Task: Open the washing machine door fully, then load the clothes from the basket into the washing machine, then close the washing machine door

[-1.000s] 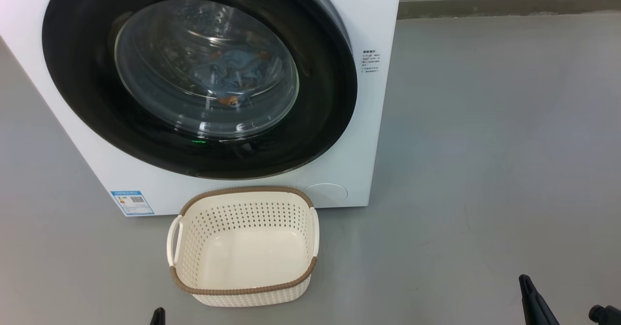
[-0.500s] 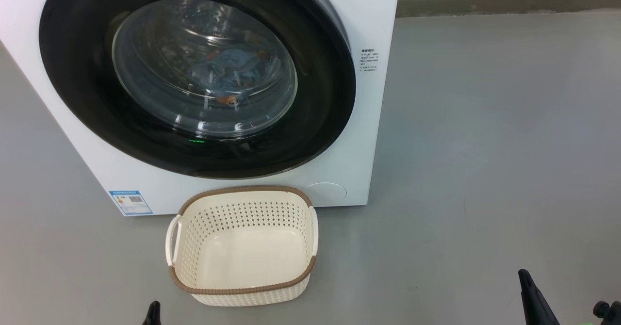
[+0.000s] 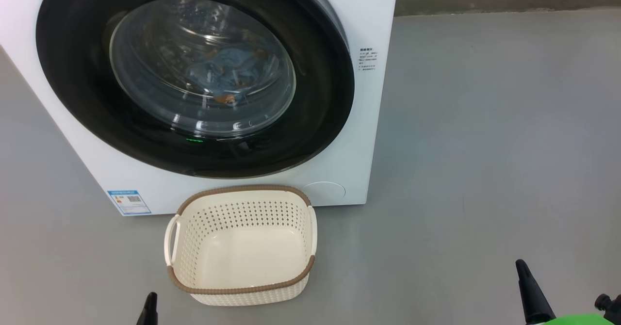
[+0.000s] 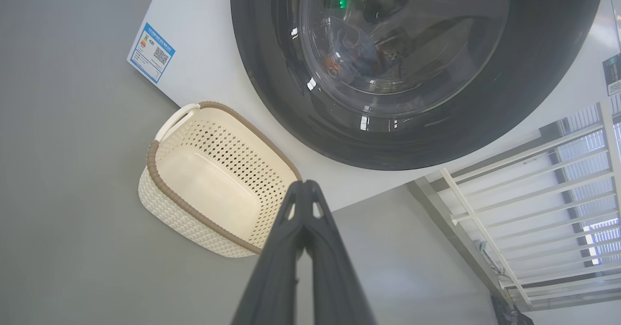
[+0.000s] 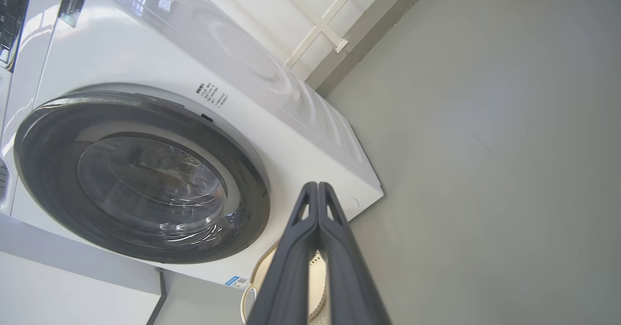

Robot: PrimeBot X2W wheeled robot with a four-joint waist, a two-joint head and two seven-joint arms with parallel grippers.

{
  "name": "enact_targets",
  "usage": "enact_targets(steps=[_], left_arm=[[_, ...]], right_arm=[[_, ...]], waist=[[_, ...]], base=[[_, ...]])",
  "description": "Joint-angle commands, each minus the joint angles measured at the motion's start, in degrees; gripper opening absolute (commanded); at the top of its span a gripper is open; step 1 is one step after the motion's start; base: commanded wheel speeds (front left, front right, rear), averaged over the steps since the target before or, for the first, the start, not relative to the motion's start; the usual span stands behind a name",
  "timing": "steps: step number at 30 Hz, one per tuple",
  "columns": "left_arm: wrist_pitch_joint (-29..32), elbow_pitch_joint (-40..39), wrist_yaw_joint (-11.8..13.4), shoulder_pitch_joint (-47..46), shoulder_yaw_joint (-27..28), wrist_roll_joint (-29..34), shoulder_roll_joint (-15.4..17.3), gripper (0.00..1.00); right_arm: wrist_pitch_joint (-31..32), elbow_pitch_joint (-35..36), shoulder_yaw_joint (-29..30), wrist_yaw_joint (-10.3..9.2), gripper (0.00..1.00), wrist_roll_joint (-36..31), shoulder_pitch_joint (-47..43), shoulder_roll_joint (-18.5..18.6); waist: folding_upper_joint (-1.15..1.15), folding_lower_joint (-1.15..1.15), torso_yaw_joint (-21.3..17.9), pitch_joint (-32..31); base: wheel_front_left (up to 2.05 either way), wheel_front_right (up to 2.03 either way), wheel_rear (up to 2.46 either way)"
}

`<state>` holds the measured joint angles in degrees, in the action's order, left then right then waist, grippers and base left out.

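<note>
Left end effector [image 4: 304, 183]: two long dark fingers pressed together, nothing held. Right end effector [image 5: 318, 185]: likewise, tips together. Cream perforated plastic basket with brown woven-look rim [image 3: 242, 189] stands on grey floor [image 3: 485, 145], just in front of big white front-loading washing machine [image 3: 373, 131]. Blue label sticker [image 3: 128, 202] at lower front corner: QR code, print too small to read. Round glossy black-rimmed glass door [image 3: 73, 82] closed; light blue clothes with orange patterns [image 3: 228, 70] lie behind the glass.
</note>
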<state>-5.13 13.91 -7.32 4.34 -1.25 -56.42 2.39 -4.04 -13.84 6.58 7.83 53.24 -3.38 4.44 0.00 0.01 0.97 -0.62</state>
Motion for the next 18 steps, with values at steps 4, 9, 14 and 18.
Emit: enact_targets(steps=[4,9,14,18], left_arm=[[0.82,-0.97,-0.09,-3.21,1.67,-3.4,1.01,0.0],[1.65,-0.88,-0.1,-3.84,2.05,-6.34,1.07,0.0],[2.48,-0.79,-0.11,-4.47,2.45,-9.28,1.13,0.0],[3.15,-0.72,-0.11,-4.97,2.77,-11.63,1.17,0.0]], right_arm=[[0.84,1.18,-0.21,-0.18,0.0,3.4,2.87,0.29],[1.69,1.06,-0.19,-0.2,0.0,6.5,3.46,0.12],[2.54,0.94,-0.17,-0.21,0.0,9.59,4.04,-0.04],[3.22,0.85,-0.15,-0.22,0.0,12.07,4.51,-0.17]], waist=[[0.0,0.0,-0.07,0.05],[0.0,0.0,-0.15,0.12],[0.0,0.0,-0.22,0.18],[0.0,0.0,-0.29,0.23]], base=[[0.0,0.0,0.0],[0.0,0.0,0.0],[0.0,0.0,0.0],[0.0,0.0,0.0]])
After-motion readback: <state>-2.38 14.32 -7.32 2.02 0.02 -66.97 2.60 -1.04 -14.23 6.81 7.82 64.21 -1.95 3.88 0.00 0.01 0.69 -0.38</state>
